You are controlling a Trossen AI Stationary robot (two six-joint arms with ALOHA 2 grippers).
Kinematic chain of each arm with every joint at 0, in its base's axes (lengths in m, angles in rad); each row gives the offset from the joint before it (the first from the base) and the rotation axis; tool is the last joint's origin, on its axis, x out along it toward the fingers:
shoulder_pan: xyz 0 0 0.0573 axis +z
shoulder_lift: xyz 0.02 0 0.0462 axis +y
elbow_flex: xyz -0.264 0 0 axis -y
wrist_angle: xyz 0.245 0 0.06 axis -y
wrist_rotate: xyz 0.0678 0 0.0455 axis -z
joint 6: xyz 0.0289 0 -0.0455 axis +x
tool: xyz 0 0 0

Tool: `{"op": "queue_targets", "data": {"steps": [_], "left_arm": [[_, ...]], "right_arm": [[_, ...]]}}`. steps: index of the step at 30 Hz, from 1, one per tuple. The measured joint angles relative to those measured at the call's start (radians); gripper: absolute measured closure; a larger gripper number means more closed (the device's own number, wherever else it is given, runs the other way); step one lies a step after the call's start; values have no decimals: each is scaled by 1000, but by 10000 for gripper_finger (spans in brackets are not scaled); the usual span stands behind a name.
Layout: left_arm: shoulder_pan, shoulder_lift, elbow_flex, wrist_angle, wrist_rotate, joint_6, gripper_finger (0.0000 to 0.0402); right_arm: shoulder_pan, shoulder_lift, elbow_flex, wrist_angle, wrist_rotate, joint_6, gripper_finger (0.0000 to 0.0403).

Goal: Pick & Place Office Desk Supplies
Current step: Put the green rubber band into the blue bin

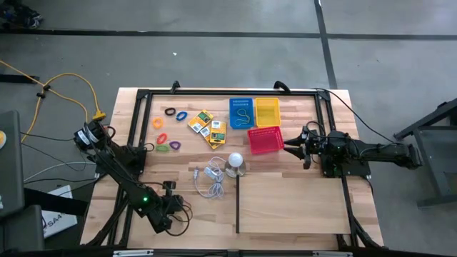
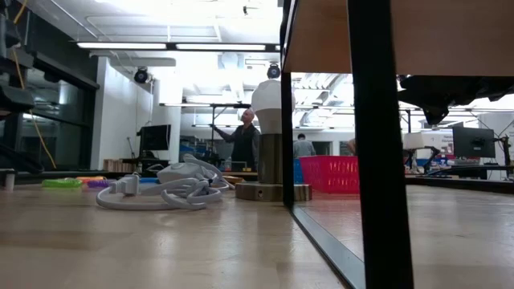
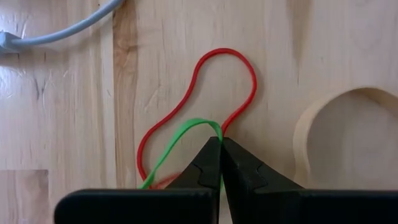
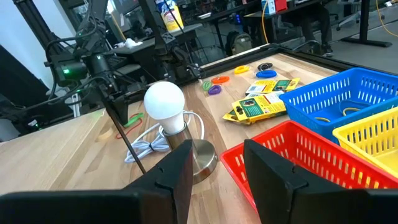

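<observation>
From my left wrist camera, the thin red rubber band (image 3: 205, 93) runs under my closed dark fingers and the thin green rubber band (image 3: 180, 140) is pinched between their tips, so I can't see the bands' near ends. A grey-white cord (image 3: 62, 31) beyond the fingers is cut off at the frame edge. What lies inside the blue plastic basket (image 4: 336, 93) past my right fingers (image 4: 267, 165) is a thin tan rubber band.
</observation>
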Motion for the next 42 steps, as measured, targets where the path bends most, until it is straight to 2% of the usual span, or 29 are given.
{"op": "queue_targets", "data": {"steps": [9, 17, 23, 42], "left_arm": [[5, 0, 0, 0, 14, 0, 401], [41, -2, 1, 0, 110, 20, 401], [54, -2, 2, 0, 136, 31, 401], [54, -1, 1, 0, 139, 31, 388]], "right_arm": [[0, 0, 0, 0, 0, 0, 272], [0, 0, 0, 0, 0, 0, 272], [0, 0, 0, 0, 0, 0, 272], [0, 0, 0, 0, 0, 0, 272]]}}
